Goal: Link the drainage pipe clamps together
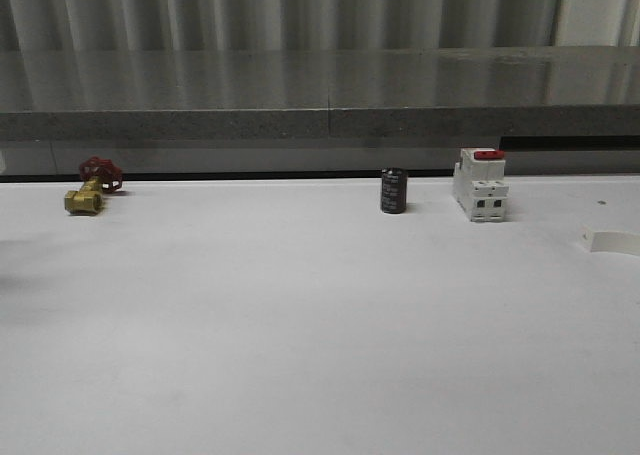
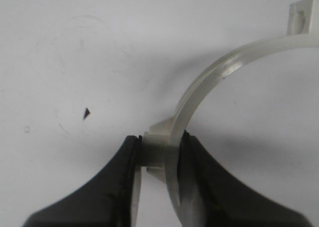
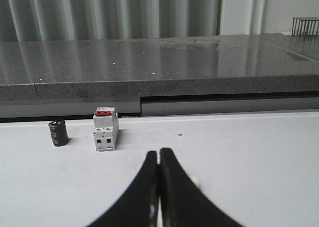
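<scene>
My left gripper [image 2: 159, 149] is shut on one white drainage pipe clamp [image 2: 209, 82]. Its black fingers [image 2: 117, 187] pinch the side lug and the band, held just over the white table. The half-ring arcs away from the jaws to a flat end tab [image 2: 302, 15]. Part of a second white clamp [image 1: 612, 241] shows at the right edge of the front view, low by the table. My right gripper [image 3: 159, 152] is shut, its tips almost touching. A small white bit [image 3: 195, 180] peeks out beside one finger; I cannot tell what it is.
At the back of the white table [image 1: 300, 335] stand a black cylinder [image 1: 393, 191] and a white breaker with a red top [image 1: 481, 185]. A brass valve with a red handle [image 1: 92, 187] lies at the back left. A grey stone ledge [image 1: 320, 95] runs behind.
</scene>
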You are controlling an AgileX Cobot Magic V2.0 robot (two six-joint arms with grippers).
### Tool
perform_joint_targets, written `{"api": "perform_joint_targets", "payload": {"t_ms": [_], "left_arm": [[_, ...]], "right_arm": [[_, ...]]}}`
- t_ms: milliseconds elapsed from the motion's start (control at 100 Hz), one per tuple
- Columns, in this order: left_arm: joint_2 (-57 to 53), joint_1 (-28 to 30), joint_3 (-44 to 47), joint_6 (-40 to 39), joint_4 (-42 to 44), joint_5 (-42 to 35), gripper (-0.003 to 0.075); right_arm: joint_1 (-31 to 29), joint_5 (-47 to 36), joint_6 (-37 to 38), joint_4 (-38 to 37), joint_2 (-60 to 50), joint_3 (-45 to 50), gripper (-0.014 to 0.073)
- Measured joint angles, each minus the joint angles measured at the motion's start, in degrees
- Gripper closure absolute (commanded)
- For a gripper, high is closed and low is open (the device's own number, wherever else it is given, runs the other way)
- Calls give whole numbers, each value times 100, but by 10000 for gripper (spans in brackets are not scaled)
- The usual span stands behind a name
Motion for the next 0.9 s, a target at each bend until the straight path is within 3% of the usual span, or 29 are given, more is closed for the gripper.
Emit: {"api": "perform_joint_targets", "payload": {"t_ms": [280, 520, 900], "left_arm": [[-295, -1426, 118, -1153, 82, 400, 723], [-159, -2566, 118, -2294, 205, 193, 723], [551, -3511, 118, -3137, 264, -155, 723]], "right_arm": [[0, 0, 0, 0, 0, 0, 659], [0, 0, 0, 0, 0, 0, 659], [0, 0, 0, 0, 0, 0, 659]]}}
